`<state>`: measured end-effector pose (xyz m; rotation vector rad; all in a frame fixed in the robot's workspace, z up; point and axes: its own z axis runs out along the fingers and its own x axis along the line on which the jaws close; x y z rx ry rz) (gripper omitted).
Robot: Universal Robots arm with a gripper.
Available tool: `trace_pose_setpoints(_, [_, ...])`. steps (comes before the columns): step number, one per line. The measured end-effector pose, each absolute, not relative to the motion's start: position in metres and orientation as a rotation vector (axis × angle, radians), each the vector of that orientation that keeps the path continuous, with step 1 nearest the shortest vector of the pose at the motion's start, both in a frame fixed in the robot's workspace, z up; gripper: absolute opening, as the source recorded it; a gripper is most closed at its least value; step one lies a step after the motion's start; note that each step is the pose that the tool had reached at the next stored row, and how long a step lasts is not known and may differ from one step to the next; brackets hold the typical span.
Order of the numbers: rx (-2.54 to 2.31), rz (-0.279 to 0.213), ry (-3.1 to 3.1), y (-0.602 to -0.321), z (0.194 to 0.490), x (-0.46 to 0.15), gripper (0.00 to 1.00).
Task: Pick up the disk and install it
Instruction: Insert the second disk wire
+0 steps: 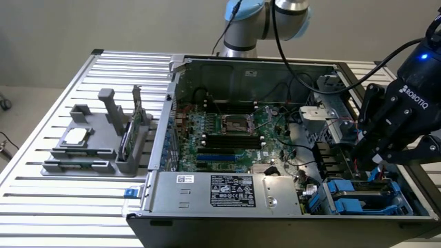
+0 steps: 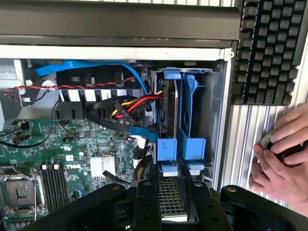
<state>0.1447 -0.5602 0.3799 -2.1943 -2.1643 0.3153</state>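
Note:
My gripper (image 2: 172, 190) is part open, and a grey perforated panel sits between the two black fingers (image 2: 147, 202). Blue clips of the disk's frame stick out just past the fingertips. The disk sits in the drive bay (image 2: 185, 106), a metal cage holding upright blue carriers. In the exterior view my gripper (image 1: 375, 157) hovers at the case's right side, above the blue drive bay (image 1: 355, 199), and a blue cable shows under the fingers.
The open computer case (image 1: 227, 62) holds a motherboard (image 1: 227, 134), a power supply (image 1: 227, 191) and cables (image 2: 130, 108) beside the bay. A grey fixture (image 1: 90, 150) stands at the exterior view's left. A person's hand (image 2: 284, 159) rests outside the case, near a keyboard (image 2: 269, 48).

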Motion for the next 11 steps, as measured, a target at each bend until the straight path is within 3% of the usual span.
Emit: trace_pose_setpoints(11, [-2.194,0.314,-2.164,-0.556,0.375,0.162,0.31])
